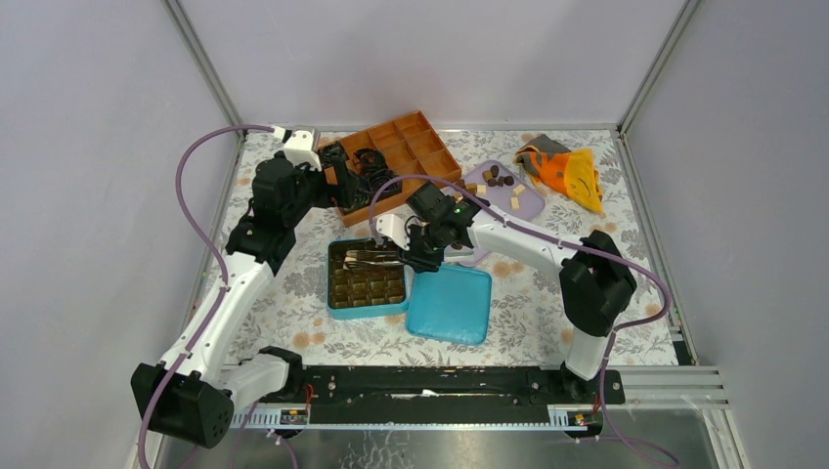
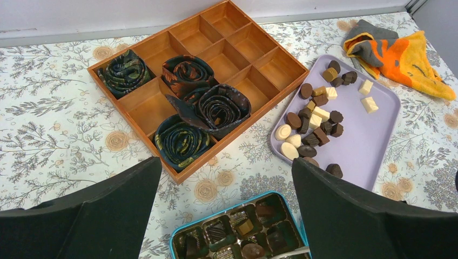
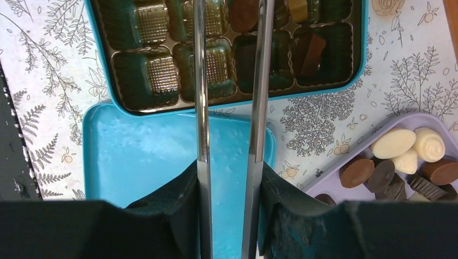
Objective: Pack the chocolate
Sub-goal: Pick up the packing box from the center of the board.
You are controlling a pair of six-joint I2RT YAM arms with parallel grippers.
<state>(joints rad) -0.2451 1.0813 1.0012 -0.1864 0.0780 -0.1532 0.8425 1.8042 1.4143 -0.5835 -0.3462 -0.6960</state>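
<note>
The chocolate (image 1: 499, 179) lies as many loose dark, brown and cream pieces on a lilac tray (image 1: 528, 202); it also shows in the left wrist view (image 2: 316, 116) and the right wrist view (image 3: 399, 143). A blue tin (image 1: 367, 278) with brown cups holds a few pieces (image 3: 310, 51). My right gripper (image 1: 415, 244) is shut on metal tongs (image 3: 201, 108), whose arms reach over the tin; their tips are out of the wrist view. My left gripper (image 2: 226, 167) is open and empty, high above the table between the tin (image 2: 237, 226) and the wooden box.
A wooden compartment box (image 2: 240, 38) with rolled neckties (image 2: 186, 73) stands at the back. The tin's blue lid (image 1: 450, 305) lies right of the tin, under my right wrist. An orange and grey cloth (image 1: 567, 168) lies at the back right.
</note>
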